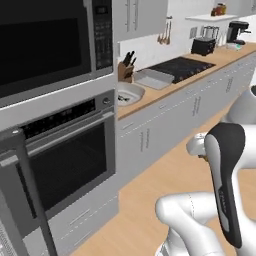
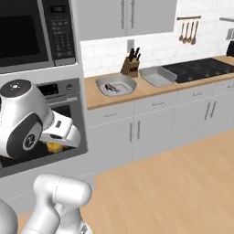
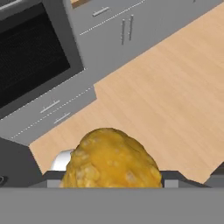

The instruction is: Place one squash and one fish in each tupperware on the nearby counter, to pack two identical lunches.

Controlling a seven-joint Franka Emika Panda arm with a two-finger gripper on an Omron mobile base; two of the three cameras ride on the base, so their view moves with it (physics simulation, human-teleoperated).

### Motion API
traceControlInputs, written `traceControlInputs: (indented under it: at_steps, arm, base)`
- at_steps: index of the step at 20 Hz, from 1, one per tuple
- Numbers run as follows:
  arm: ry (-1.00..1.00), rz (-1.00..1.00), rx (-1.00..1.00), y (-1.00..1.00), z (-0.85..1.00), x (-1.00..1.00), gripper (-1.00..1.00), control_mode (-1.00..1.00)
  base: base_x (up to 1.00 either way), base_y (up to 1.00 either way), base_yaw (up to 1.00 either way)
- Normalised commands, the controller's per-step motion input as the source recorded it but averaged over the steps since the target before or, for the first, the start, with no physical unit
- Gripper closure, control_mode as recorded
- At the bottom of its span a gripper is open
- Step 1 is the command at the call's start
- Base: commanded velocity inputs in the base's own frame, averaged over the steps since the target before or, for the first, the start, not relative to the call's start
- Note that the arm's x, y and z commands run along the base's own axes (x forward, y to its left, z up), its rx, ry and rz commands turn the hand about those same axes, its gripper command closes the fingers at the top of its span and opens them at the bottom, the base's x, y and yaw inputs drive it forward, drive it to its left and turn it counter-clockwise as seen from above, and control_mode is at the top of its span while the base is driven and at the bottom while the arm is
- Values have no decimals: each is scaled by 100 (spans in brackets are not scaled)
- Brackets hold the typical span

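While the arm hangs out in front of the oven, the gripper is pinching the yellow-ochre squash between its fingers, up over the wood floor. From the right base camera you can just catch a bit of yellow at the hand. Over on the counter, the round-cornered tupperware has something dark lying in it, probably a fish, too small to say for sure. The rectangular tray sits just to its right, beside the knife block and cooktop.
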Motion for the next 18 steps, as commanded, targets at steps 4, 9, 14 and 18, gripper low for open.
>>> traceControlInputs:
  at_steps: [4, 9, 14, 18]
  arm:
    - [0, 0, 0, 0, 0, 0, 100, 100]
    - [0, 0, 0, 0, 0, 0, 100, 100]
    - [0, 0, 0, 0, 0, 0, 100, 100]
    - [0, 0, 0, 0, 0, 0, 100, 100]
  base:
    - [100, -52, 21]
    - [100, -69, 42]
    - [100, -58, 54]
    - [98, -53, 65]
